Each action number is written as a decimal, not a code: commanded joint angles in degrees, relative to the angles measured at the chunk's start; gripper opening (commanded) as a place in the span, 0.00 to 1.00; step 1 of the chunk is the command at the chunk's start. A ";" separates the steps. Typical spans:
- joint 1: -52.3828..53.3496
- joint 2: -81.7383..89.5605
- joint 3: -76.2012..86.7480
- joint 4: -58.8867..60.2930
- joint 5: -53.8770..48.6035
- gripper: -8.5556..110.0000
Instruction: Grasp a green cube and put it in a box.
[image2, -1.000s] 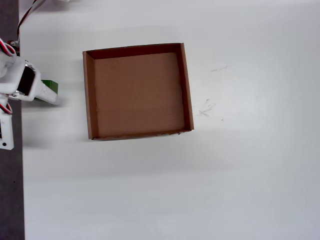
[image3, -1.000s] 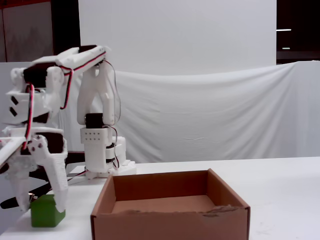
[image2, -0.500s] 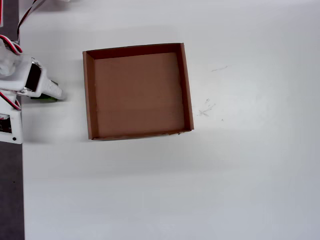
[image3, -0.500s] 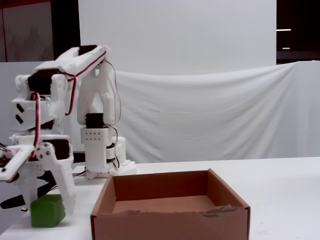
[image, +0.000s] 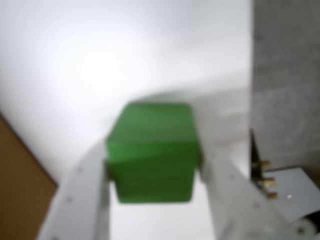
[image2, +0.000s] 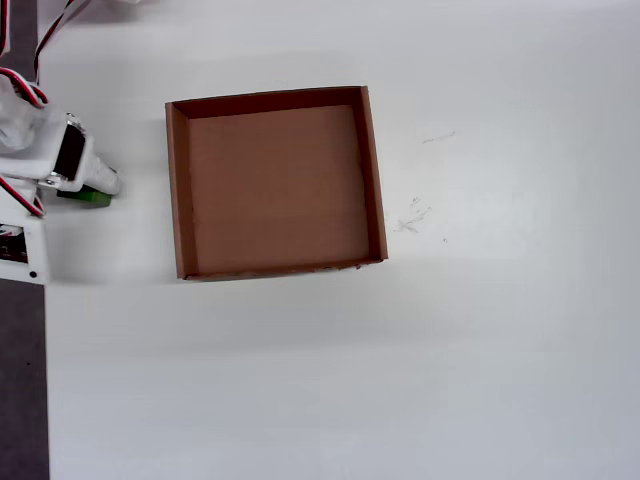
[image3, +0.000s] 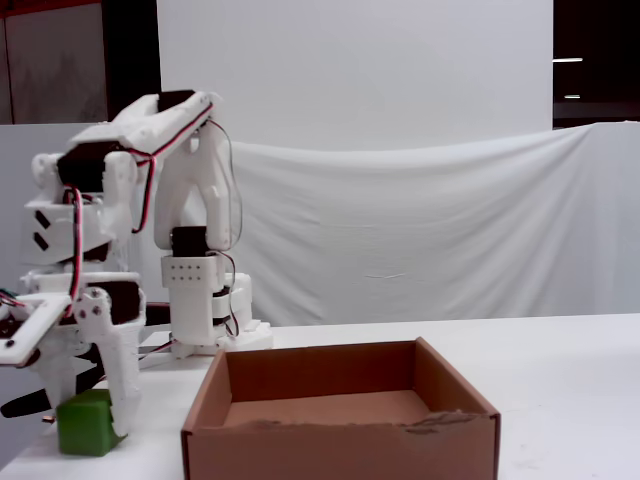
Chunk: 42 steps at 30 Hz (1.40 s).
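Left of box (image2: 372, 170) in overhead view: gripper (image: 152, 172) jaws clamp green cube (image: 152, 152).

Bright, even light (wrist view blurred)

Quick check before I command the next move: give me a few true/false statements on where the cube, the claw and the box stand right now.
1. The green cube sits between the two fingers of the claw in the wrist view. True.
2. The cube is already inside the cardboard box. False: in the overhead view it lies outside the box, off its left wall.
3. The box is empty. True: its brown bottom is bare in the overhead view.
4. The cube is lifted high above the table. False: in the fixed view the cube is down at table level.
5. The box lies on its side. False: it stands upright, open side up.
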 joint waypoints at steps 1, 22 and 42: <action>-0.62 0.79 -0.26 -0.53 -1.05 0.20; -6.33 17.75 -6.33 14.06 -0.35 0.19; -27.60 19.51 -12.57 14.59 -10.46 0.20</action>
